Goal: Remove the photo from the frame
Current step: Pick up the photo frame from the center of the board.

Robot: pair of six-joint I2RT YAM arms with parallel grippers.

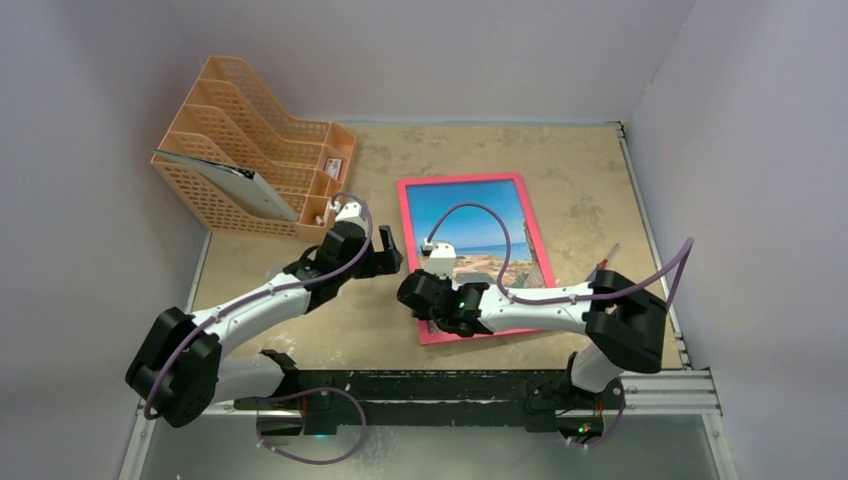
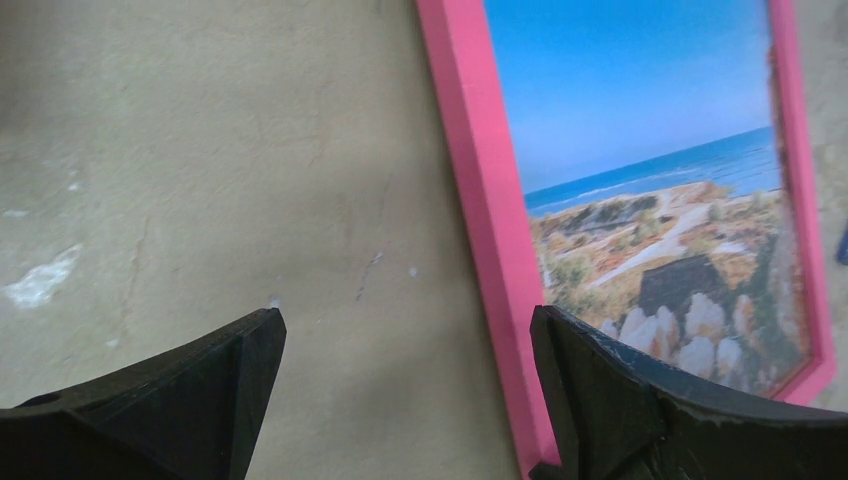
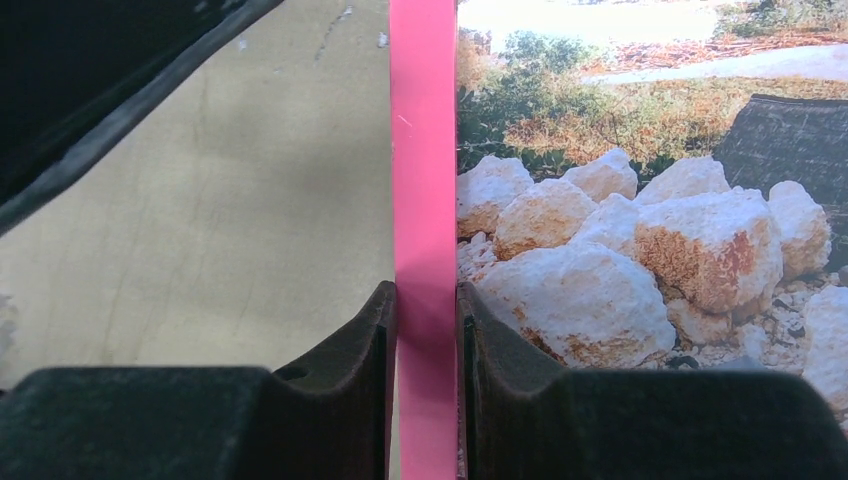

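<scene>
Black fingers (image 3: pixel 340 360) of the right gripper (image 3: pixel 427 330) are pinching the left rail of the pink-red frame (image 3: pixel 424 150) near its near corner, one finger on the table side and the other on the picture side, both pressed to the rail. That frame is lying flat and face up on the mottled tan table (image 2: pixel 200 150), right of centre, with the photo (image 3: pixel 620 230) of sea, sky and pale rocks sitting inside it. Just left of the same rail, the left gripper (image 2: pixel 405 330) is hanging wide open, holding nothing. The step in hand seems to be taking hold of the frame to turn it over, since the photo is not yet out; the next move is likely calling for a lift and flip without the thin rail slipping. No writing is showing on frame or photo, and a small pale label (image 1: pixel 333 160) on the orange mesh file rack (image 1: pixel 250 150) is too small to read.
</scene>
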